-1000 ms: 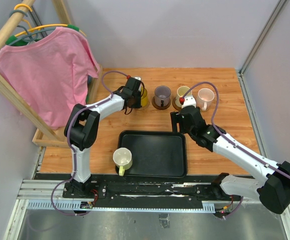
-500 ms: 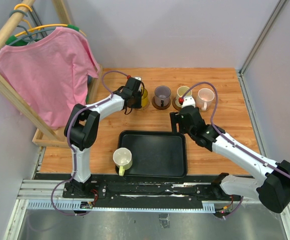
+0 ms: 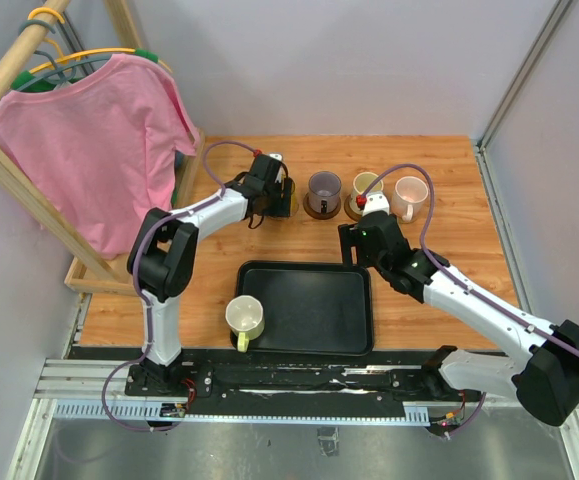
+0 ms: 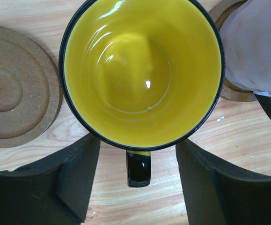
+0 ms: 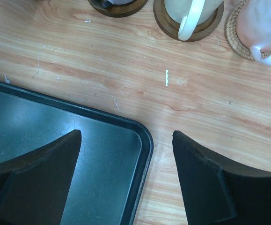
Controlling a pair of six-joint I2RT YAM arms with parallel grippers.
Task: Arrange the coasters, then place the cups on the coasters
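The yellow cup [image 4: 140,70] stands upright on the wooden table, and what lies under it is hidden. My left gripper [image 4: 136,150] is open, its fingers [image 4: 55,183] on either side of the cup's black handle without touching it. A bare dark brown coaster [image 4: 13,89] lies just left of the cup. To the right, the grey-purple cup [image 3: 323,187], cream cup [image 3: 367,185] and pink cup [image 3: 410,192] each stand on a coaster. A white cup [image 3: 245,316] sits at the black tray's left edge. My right gripper [image 5: 126,136] hangs open and empty over the tray's corner.
The black tray [image 3: 309,305] lies in front of the arms' bases. A wooden clothes rack with a pink shirt [image 3: 89,140] fills the left side. In the right wrist view the pink cup's tan woven coaster [image 5: 233,35] sits near the top right.
My left gripper has opened and let go of the yellow cup's handle. The right arm has barely moved.
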